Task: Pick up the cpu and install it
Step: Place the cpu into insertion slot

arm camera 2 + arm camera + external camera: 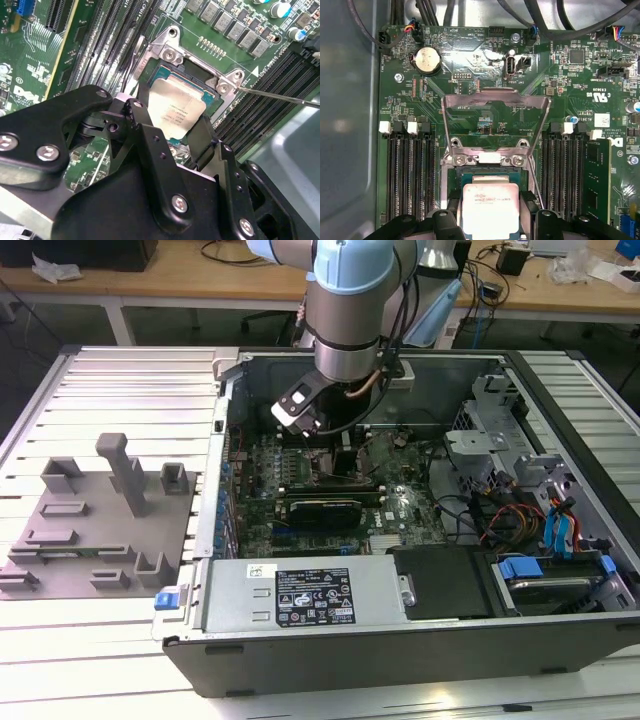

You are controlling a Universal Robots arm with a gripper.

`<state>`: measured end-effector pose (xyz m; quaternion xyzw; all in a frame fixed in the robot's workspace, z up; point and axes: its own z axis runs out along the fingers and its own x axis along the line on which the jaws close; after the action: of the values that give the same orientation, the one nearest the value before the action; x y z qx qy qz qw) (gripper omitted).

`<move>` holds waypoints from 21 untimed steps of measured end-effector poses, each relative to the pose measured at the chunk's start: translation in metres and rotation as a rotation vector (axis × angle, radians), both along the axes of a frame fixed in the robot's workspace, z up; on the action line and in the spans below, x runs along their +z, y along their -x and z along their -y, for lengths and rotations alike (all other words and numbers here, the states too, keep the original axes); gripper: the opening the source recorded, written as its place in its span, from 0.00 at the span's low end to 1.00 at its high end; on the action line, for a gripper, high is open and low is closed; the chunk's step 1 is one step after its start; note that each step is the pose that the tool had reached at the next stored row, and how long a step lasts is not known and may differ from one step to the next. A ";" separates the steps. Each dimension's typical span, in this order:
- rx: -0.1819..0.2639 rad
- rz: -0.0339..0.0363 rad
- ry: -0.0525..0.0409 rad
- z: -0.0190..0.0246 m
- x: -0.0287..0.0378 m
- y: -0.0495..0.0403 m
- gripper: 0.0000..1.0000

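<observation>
An open case point(300, 660) sits on the slatted surface point(120, 390). Inside it, over the motherboard point(470, 65), the end effector point(172, 117) is closed on the cpu point(177, 107), gripping two opposite edges. The cpu sits level at the socket point(170, 50), whose frame point(495, 100) is swung open.

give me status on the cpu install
Fingers shut on the cpu, one each side. Cpu at the open socket, seating unclear. Metal frame folded back, clear of it.
</observation>
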<state>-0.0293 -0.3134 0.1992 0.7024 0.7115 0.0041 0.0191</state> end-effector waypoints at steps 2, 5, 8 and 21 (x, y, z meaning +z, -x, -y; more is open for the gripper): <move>0.000 -0.0001 0.0002 0.0000 -0.0003 0.0000 0.55; -0.002 0.0000 0.0000 0.0000 -0.0004 0.0000 0.55; -0.013 -0.0001 -0.0001 0.0000 -0.0005 0.0000 0.55; -0.014 0.0000 -0.0002 0.0000 -0.0008 -0.0010 0.55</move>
<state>-0.0282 -0.3134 0.1984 0.7074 0.7065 0.0041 0.0191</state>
